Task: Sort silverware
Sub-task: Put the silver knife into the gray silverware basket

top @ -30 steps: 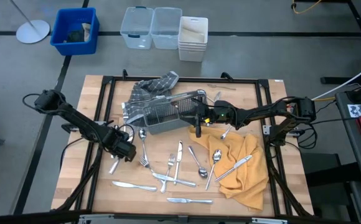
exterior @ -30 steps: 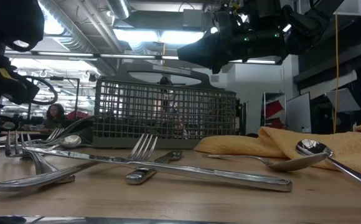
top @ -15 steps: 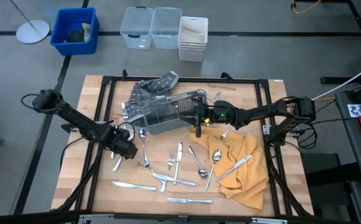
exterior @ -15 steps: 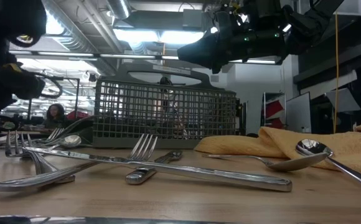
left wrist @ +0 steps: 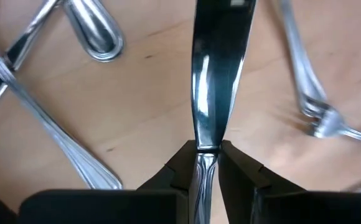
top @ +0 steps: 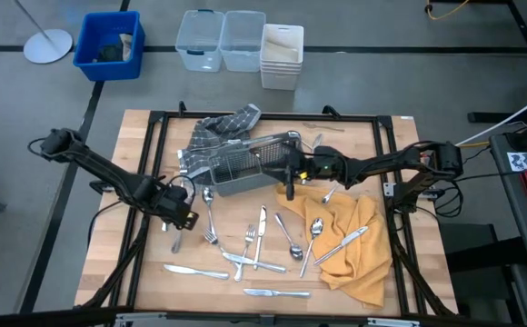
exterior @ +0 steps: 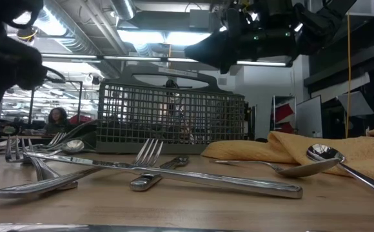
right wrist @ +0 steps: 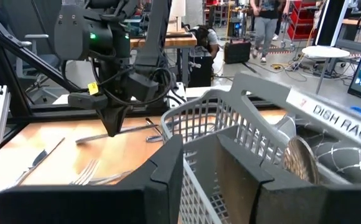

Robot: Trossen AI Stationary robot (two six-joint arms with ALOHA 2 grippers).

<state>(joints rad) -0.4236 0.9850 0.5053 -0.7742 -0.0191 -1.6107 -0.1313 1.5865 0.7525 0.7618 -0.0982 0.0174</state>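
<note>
The left gripper (top: 176, 221) is clenched on a knife (left wrist: 216, 74); in the left wrist view its two dark fingers (left wrist: 182, 163) press the handle from both sides and the blade points away from them, over the wooden surface (top: 109, 245). In the high view this gripper is to the left of the grey wire-mesh caddy (top: 245, 168) and a little nearer to the front edge of the surface.

The right gripper (top: 290, 173) is at the right end of the caddy. In the right wrist view its fingers (right wrist: 168, 163) are partly open with nothing between them, so it is not grasping the caddy.

The rest of the silverware (top: 254, 241) lies scattered in front of the caddy: forks, spoons and knives, some crossing each other. A few pieces lie on the yellow cloth (top: 350, 241), which is to the front right of the caddy. A checked grey cloth (top: 223, 127) lies behind the caddy, touching it. In the low view a long knife (exterior: 174, 174) lies across a fork (exterior: 145, 154), with the caddy behind them.
</note>
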